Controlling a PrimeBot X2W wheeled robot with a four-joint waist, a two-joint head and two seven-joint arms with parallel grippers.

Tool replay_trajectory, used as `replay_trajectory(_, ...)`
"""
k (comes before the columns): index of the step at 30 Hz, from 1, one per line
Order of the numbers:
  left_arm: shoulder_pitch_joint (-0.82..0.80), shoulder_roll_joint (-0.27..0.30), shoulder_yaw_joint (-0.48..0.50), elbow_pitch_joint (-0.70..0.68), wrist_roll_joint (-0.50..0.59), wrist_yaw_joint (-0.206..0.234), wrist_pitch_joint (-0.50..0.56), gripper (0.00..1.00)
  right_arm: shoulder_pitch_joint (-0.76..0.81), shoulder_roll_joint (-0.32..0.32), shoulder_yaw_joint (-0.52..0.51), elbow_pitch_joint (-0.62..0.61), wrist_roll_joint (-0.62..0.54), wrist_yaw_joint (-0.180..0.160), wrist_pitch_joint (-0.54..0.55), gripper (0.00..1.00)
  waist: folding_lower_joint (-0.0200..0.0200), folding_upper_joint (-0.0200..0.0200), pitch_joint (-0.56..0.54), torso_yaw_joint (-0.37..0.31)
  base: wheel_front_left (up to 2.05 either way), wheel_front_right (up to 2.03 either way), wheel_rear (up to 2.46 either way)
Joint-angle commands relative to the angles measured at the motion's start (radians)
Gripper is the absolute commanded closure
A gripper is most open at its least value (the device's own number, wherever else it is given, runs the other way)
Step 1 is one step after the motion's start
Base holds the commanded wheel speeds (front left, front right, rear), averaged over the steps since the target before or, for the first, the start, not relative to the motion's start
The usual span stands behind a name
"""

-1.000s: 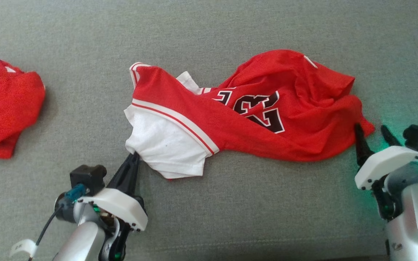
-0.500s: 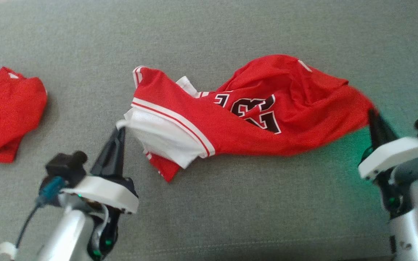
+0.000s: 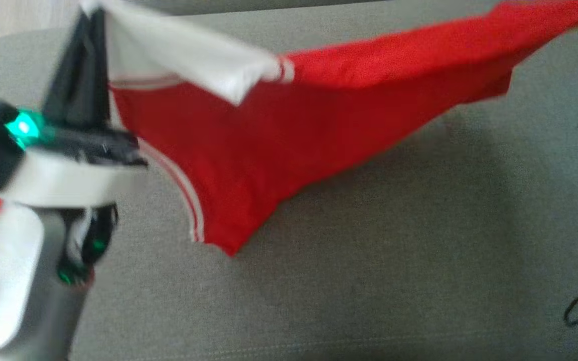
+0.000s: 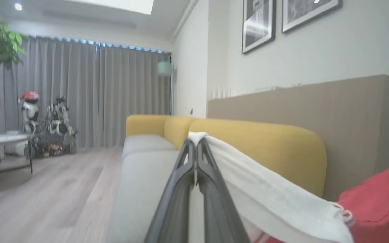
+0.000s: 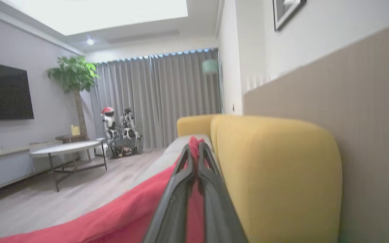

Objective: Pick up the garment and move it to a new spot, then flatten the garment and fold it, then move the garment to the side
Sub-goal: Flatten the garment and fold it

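Two ends of the red-and-white garment (image 3: 289, 135) are pinched, one by the left gripper (image 4: 196, 143), one by the right gripper (image 5: 196, 146), slinging it above the grey sofa seat (image 3: 419, 260), though blur may hide a trailing corner. Pickup looks done; relocating, flattening, folding and setting aside remain. Yellow backrest (image 5: 275, 175), grey curtains (image 5: 167, 98), wood floor (image 4: 46, 189) and potted plant (image 5: 73, 74) frame the living room.
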Motion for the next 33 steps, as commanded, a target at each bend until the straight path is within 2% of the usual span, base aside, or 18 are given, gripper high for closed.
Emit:
replay_trajectory(1, -0.087, 0.041, 0.057, -0.054, 0.017, 0.006, 0.010, 1.00, -0.058, -0.016, 0.007, -0.063, -0.007, -0.001, 0.012, 1.00, 0.0000, 0.0000, -0.009, 0.002, 0.00, 0.00, 0.00)
replay_trajectory(9, -0.323, 0.055, 0.047, -0.107, 0.053, -0.011, 0.080, 1.00, -0.160, -0.021, -0.027, -0.171, -0.026, -0.001, 0.075, 1.00, 0.0000, 0.0000, -0.060, 0.002, 0.00, 0.00, 0.00)
replay_trajectory(15, -0.386, 0.041, 0.026, -0.084, 0.048, -0.016, 0.109, 1.00, -0.161, -0.003, -0.030, -0.167, -0.017, -0.001, 0.100, 1.00, 0.0000, 0.0000, -0.075, -0.004, 0.00, 0.00, 0.00)
replay_trajectory(21, -0.459, 0.015, 0.005, 0.019, 0.022, -0.049, 0.100, 1.00, -0.187, 0.017, -0.028, -0.122, 0.007, -0.001, 0.112, 1.00, 0.0000, 0.0000, -0.048, -0.002, 0.00, 0.00, 0.00)
replay_trajectory(26, -0.586, -0.021, -0.015, 0.195, -0.003, -0.100, 0.077, 1.00, -0.301, 0.020, -0.009, 0.006, 0.045, -0.001, 0.103, 1.00, 0.0000, 0.0000, -0.002, -0.008, 0.00, 0.00, 0.00)
replay_trajectory(33, -0.834, -0.078, -0.023, 0.575, -0.008, -0.162, -0.007, 1.00, -0.562, 0.030, 0.051, 0.328, 0.078, -0.001, -0.015, 1.00, 0.0000, 0.0000, 0.034, -0.020, 0.00, 0.00, 0.00)
